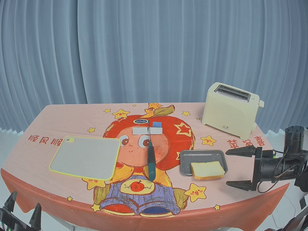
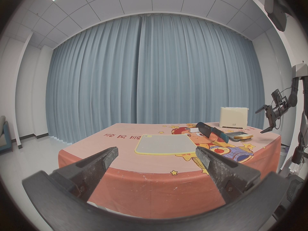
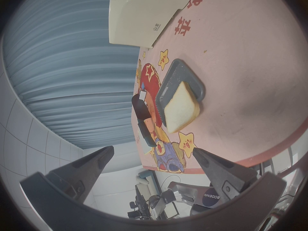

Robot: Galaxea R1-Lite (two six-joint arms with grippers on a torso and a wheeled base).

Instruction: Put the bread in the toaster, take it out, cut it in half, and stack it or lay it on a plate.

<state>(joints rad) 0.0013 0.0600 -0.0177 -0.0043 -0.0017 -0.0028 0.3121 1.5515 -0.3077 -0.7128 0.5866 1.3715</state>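
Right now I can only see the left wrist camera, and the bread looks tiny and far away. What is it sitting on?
Observer: The bread lies flat on a grey tray, poking out over the tray's near rim.
Operator: Is the other claw close to it?
Observer: The right gripper is open at the tray's right side. Its fingertips point toward the bread without touching it.
Operator: Is something already inside the toaster?
Observer: Seen from above, the toaster has slots on top that look empty.
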